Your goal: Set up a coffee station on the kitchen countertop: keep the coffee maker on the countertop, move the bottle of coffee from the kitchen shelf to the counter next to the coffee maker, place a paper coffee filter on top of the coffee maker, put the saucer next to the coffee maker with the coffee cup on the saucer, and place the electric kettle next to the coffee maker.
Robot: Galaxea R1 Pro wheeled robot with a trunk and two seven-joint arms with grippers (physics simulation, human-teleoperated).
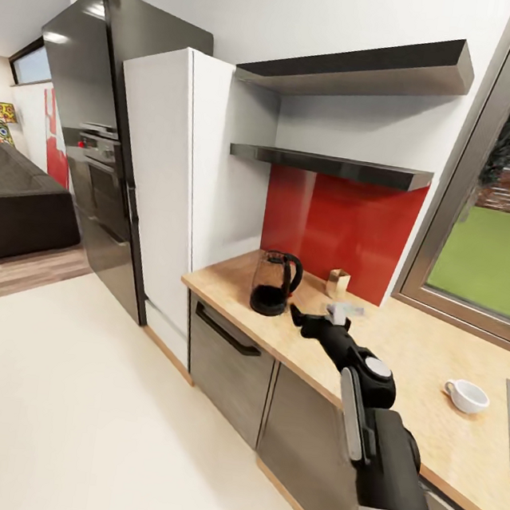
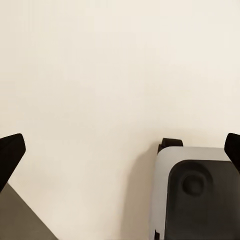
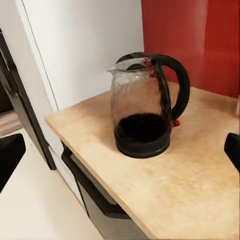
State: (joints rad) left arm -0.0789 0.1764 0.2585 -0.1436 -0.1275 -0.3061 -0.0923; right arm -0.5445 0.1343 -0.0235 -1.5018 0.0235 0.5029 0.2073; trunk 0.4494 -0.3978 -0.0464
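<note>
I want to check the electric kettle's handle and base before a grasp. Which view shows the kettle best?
The right wrist view: the electric kettle sits large and close, glass body, black handle and base all plain. The head view shows it small on the countertop. The left wrist view looks at floor.

A home kitchen: wooden countertop (image 1: 404, 347), fridge (image 1: 102, 130), built-in oven (image 1: 100, 150), wall shelves (image 1: 352, 67), kettle (image 1: 274, 282).

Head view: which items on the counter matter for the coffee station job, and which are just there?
Task items:
electric kettle, at the counter's end near the tall white cabinet
coffee cup, on the bare countertop, no saucer under it

Just there:
small tan container by the red backsplash
two wall shelves
</note>
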